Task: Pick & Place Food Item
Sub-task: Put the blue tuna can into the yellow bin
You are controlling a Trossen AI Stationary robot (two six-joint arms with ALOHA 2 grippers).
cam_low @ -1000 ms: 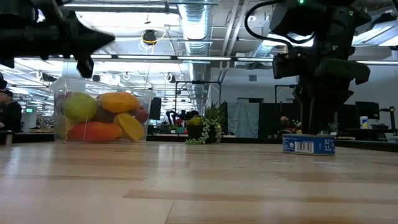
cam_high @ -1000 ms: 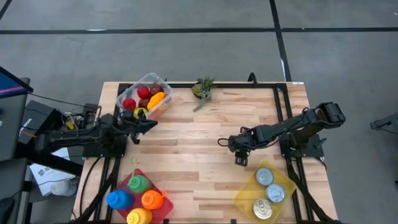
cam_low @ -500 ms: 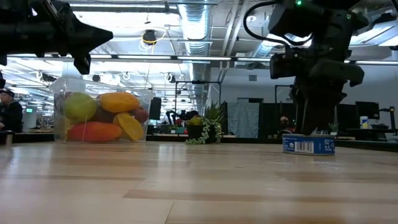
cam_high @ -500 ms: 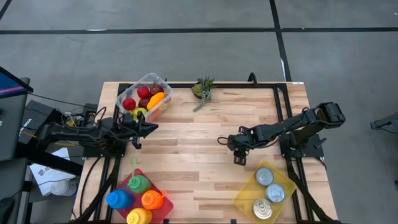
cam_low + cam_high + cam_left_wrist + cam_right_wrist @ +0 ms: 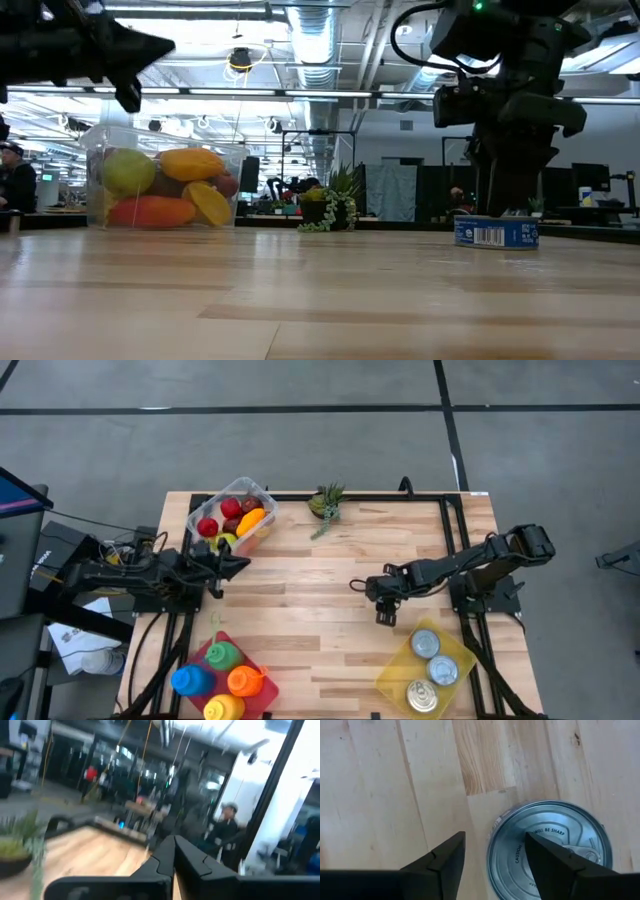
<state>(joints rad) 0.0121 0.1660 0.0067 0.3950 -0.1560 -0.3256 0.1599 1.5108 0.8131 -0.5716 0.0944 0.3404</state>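
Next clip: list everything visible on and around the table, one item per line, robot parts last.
Table: one, light wood.
Clear bin: one, far-left corner, holds fruit.
Fruit: several, red, orange, yellow-green.
Plant: one, green, far edge.
Squeeze bottles: four, green, blue, orange, yellow, on red tray, near left.
Cans: three, silver, in yellow tray, near right.
Tin: one, blue label, under right gripper.
Left gripper: shut, beside bin.
Right gripper: open over tin.

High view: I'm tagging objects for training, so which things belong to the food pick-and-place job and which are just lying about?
In the job: flat silver tin can with blue label; open right gripper over it; yellow tray holding three like tins, probably its goal.
Lying about: clear plastic tub of fruit; red tray of coloured bottles; small potted plant; shut left gripper, beside the tub.
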